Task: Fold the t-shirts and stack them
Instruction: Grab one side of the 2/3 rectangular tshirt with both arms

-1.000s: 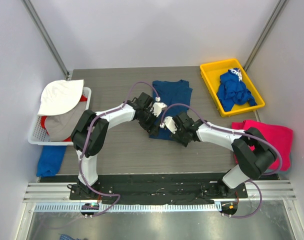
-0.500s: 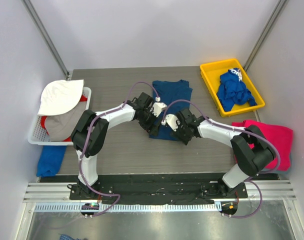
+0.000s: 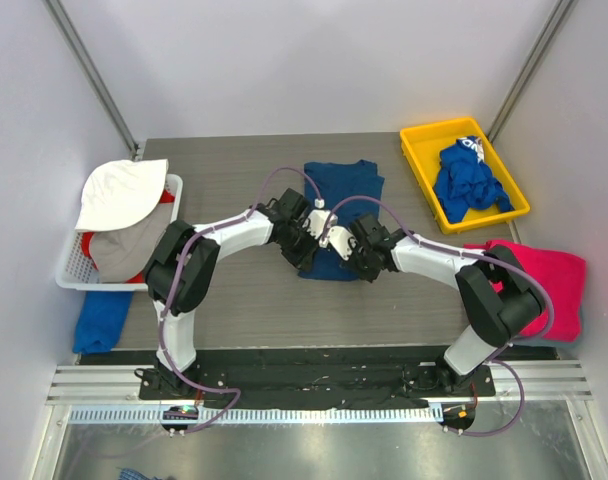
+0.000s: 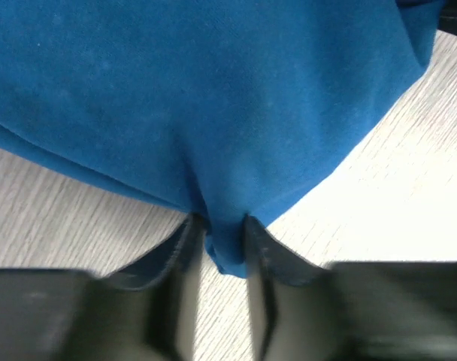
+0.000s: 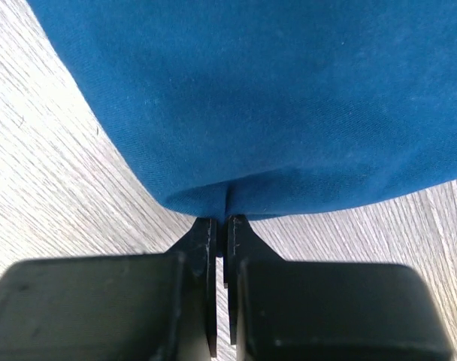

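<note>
Left gripper (image 4: 219,235) is pinched on the near hem of the dark blue t-shirt (image 3: 346,185), with cloth bunched between its fingers. Right gripper (image 5: 221,222) is clamped on the same hem nearby. That shirt lies mid-tabletop (image 3: 234,190). A pink t-shirt (image 3: 554,270) lies at the right edge, and a crumpled blue t-shirt (image 3: 469,180) sits in the yellow bin (image 3: 424,150).

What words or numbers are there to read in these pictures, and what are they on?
The white lettering on the crumpled royal-blue t-shirt in the yellow plastic tray: too small and creased to read.
The flat dark-blue cotton t-shirt on the table: no text shows in any view.
Nothing else carries readable words, numbers or signs.
</note>
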Motion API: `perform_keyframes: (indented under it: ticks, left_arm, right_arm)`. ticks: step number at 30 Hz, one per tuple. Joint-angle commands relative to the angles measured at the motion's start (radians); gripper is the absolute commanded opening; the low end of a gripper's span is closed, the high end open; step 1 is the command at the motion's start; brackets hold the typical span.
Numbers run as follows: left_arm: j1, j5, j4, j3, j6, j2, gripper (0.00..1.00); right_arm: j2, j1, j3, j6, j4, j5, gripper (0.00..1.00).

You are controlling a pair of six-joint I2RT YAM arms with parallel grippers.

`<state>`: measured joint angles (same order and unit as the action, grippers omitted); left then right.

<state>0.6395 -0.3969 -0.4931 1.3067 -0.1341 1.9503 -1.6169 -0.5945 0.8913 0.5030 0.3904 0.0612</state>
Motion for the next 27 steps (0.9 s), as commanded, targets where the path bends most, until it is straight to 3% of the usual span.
perform_keyframes:
  ticks: [1,2,4,27]
  left_arm:
    - [0.028,-0.054,-0.062,-0.014,-0.024,-0.004,0.22]
    - [0.028,-0.056,-0.065,-0.009,-0.027,-0.007,0.1]
    - [0.028,-0.062,-0.073,-0.007,-0.029,-0.016,0.0]
    - [0.038,0.026,-0.116,-0.017,-0.033,-0.157,0.0]
  right_arm:
    - [-0.026,-0.005,-0.011,-0.004,-0.048,-0.003,0.01]
    - [-0.014,-0.004,-0.011,-0.006,-0.03,0.0,0.01]
    - [0.0,-0.004,-0.009,-0.007,-0.015,0.006,0.01]
    - [0.248,-0.008,0.103,-0.027,0.197,-0.038,0.01]
